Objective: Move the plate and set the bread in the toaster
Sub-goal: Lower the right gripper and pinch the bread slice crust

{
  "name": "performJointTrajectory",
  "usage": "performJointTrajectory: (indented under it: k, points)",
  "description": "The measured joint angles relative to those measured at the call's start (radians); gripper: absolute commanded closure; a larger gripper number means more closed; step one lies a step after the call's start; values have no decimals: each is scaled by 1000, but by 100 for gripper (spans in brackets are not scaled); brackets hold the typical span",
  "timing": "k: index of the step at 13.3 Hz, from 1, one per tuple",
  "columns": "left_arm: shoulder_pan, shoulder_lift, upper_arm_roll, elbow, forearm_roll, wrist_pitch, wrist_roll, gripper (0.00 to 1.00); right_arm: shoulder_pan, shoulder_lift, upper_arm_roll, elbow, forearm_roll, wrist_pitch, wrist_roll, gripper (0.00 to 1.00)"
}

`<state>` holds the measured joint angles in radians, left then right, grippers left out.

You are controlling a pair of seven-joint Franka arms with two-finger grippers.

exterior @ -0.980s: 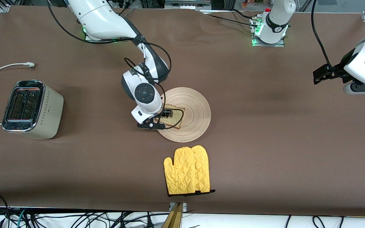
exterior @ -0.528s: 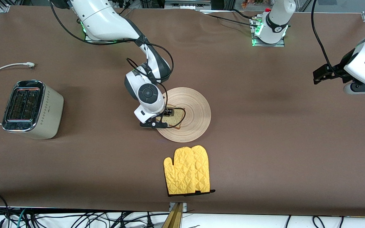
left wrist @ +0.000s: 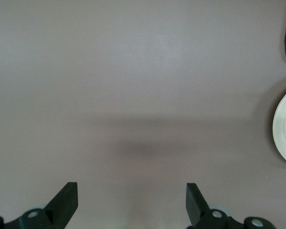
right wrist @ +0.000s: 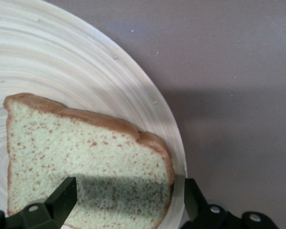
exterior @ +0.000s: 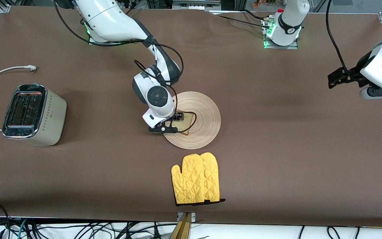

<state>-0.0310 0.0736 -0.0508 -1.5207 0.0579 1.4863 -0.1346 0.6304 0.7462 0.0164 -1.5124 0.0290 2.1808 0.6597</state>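
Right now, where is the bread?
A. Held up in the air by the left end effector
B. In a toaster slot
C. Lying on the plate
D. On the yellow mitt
C: the bread lies flat on the plate, with the open right end effector just over it.

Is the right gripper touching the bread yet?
Cannot tell. In the right wrist view the right gripper has open jaws straddling the bread's end on the plate, with contact or gap unclear.

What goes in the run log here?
right pincer: open, low over bread on plate | left pincer: open, waiting | toaster: empty
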Motion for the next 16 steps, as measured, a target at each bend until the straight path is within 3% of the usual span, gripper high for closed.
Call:
performJointTrajectory:
  k: [2, 4, 6, 10, 12, 13, 16]
  points:
    - [0, 0, 0, 0, 1, 0, 0, 0, 4, 0, 0, 0, 0, 0, 0, 30]
    - [0, 0, 1, 0, 1, 0, 0, 0, 4, 0, 0, 0, 0, 0, 0, 56]
    - [0, 2, 1, 0, 2, 0, 0, 0, 4, 0, -1, 0, 0, 0, 0, 71]
    - [0, 4, 1, 0, 2, 0, 0, 0, 4, 0, -4, 0, 0, -2, 0, 77]
    - [0, 4, 1, 0, 2, 0, 0, 0, 4, 0, -4, 0, -1, -2, 0, 97]
    - [0, 4, 1, 0, 2, 0, 0, 0, 4, 0, -4, 0, -1, -3, 0, 100]
    - [0, 4, 1, 0, 2, 0, 0, 0, 4, 0, -4, 0, -2, -3, 0, 100]
